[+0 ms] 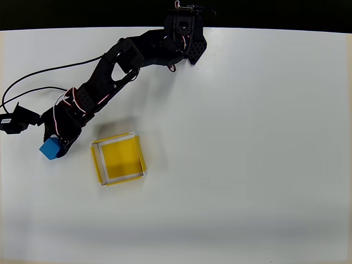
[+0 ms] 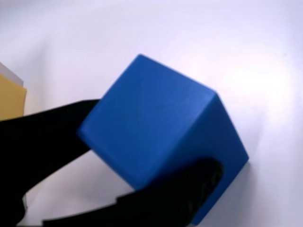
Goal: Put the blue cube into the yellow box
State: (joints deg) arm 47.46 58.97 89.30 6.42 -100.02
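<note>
The blue cube (image 1: pixel 49 148) is at the left of the white table, at the tip of my black gripper (image 1: pixel 56 142). Close up in the wrist view, the blue cube (image 2: pixel 156 132) sits tilted between the two black fingers (image 2: pixel 52 137), which press on opposite sides of it, so my gripper (image 2: pixel 149 146) is shut on it. The yellow box (image 1: pixel 118 159), a shallow square tray with pale rims, lies on the table a short way right of the cube. A corner of the yellow box (image 2: pixel 9 97) shows at the left edge of the wrist view.
Black cables (image 1: pixel 38 74) trail across the table's far left, ending in a connector (image 1: pixel 14 121) by the left edge. The arm's base (image 1: pixel 184 33) stands at the top centre. White table (image 1: pixel 247 165) stretches to the right and front.
</note>
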